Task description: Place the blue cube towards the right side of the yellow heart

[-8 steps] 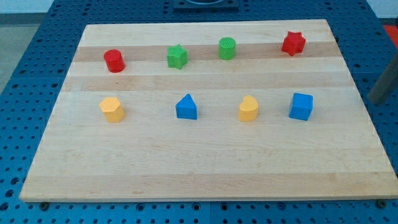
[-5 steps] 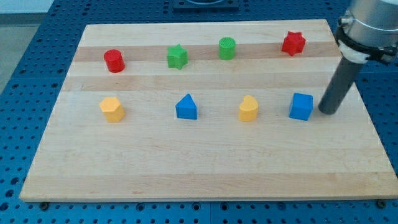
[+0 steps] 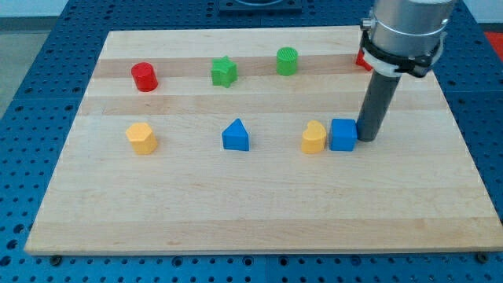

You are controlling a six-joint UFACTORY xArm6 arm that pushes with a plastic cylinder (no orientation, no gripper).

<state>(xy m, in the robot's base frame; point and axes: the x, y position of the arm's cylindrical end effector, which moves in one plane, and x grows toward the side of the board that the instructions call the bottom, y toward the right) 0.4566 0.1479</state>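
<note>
Camera view: the blue cube (image 3: 343, 134) sits just right of the yellow heart (image 3: 313, 137), a narrow gap between them, so the task looks essentially done. My tip (image 3: 366, 139) rests against the cube's right side (no jaws here, only 1 rod).

Straight dark grey rod, my tip (image 3: 367, 139) blunt, silver-grey cylindrical housing, black collar ring

board (image 3: 259, 212): pale wood, smooth, banded grain, faint sheen. blue cube (image 3: 343, 134) and yellow heart (image 3: 313, 137): matt plastic. rod to my tip (image 3: 366, 139): dark, matt. surrounding blue surface (image 3: 31, 94): perforated, looks like metal.
</note>
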